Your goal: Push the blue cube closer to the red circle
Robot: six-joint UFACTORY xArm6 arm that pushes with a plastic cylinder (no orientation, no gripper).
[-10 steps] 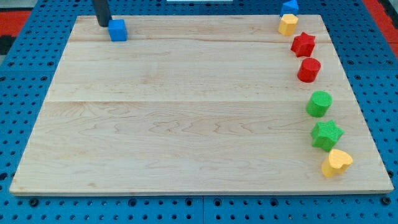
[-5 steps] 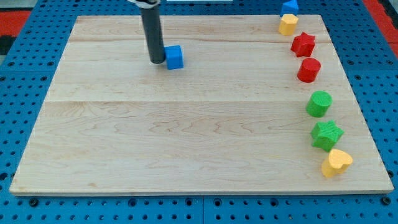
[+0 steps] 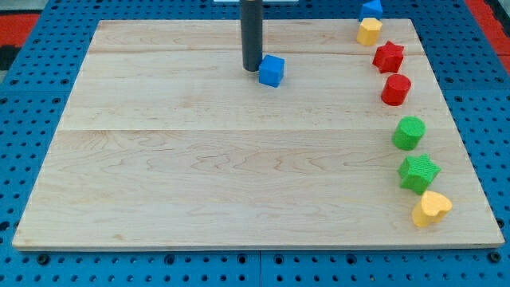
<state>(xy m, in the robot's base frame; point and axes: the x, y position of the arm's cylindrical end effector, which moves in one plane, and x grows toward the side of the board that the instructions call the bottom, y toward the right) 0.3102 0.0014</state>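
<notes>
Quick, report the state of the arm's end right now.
No claw: a bare rod. My tip holds nothing; it sits against the view's left side of the blue cube, which lies well left of the red circle.

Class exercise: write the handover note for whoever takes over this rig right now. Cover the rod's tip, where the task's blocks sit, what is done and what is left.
My tip is down on the board, right against the blue cube's left side as the view shows it.
The blue cube sits in the board's upper middle. The red circle stands near the view's right edge, just below the red star.
Done: the tip is placed behind the cube, on the side away from the circle.
Left: a wide stretch of bare board separates the two; push toward the view's right and slightly down.
</notes>
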